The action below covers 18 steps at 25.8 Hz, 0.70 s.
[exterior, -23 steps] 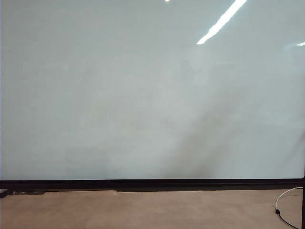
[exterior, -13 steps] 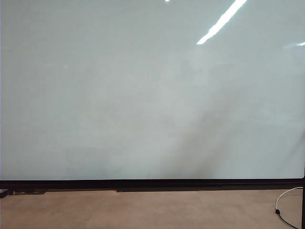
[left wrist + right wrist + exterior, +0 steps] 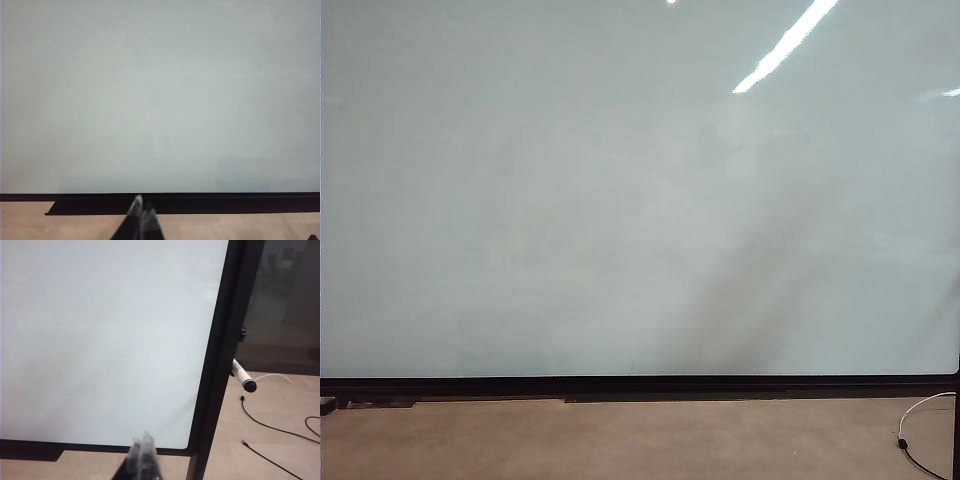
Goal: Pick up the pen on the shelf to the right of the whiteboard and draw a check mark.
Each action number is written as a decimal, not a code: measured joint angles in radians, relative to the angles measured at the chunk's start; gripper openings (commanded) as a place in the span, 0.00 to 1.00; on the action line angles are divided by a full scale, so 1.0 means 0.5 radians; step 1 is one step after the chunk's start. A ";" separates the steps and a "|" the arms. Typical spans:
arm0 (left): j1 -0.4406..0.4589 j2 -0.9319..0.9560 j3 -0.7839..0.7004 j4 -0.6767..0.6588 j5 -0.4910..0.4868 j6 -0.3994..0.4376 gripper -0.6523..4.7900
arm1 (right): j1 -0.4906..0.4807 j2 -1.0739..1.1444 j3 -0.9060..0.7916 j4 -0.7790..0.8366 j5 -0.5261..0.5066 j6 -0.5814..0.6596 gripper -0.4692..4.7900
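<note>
The whiteboard (image 3: 620, 200) is a glossy pale board with a thin black frame, and it fills the exterior view; no check mark shows on it. The pen (image 3: 242, 374), white with a dark end, sticks out just beyond the board's right frame post (image 3: 220, 355) in the right wrist view. The shelf under it is hidden by the post. My right gripper (image 3: 141, 441) is shut and empty, well short of the pen, in front of the board's lower right corner. My left gripper (image 3: 142, 206) is shut with nothing in it, facing the board's bottom edge. Neither gripper appears in the exterior view.
A black bar (image 3: 620, 387) runs along the board's foot above a brown floor (image 3: 620, 440). A white cable (image 3: 923, 408) and black cables (image 3: 272, 428) lie on the floor right of the frame. A dark glass wall (image 3: 285, 300) stands behind the pen.
</note>
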<state>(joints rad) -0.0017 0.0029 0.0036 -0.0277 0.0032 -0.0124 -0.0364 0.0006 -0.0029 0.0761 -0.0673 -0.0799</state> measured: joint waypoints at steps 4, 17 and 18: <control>0.000 0.000 0.000 0.000 0.000 0.001 0.11 | 0.001 0.000 0.002 0.081 0.008 0.054 0.09; 0.000 0.001 0.000 0.000 0.000 0.000 0.11 | -0.001 -0.002 0.158 0.040 0.114 0.164 0.08; 0.000 0.001 0.000 0.000 0.000 0.000 0.11 | -0.001 -0.001 0.173 0.022 0.122 0.163 0.08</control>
<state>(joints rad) -0.0017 0.0032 0.0036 -0.0277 0.0032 -0.0124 -0.0368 0.0002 0.0837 0.0872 -0.0063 0.0017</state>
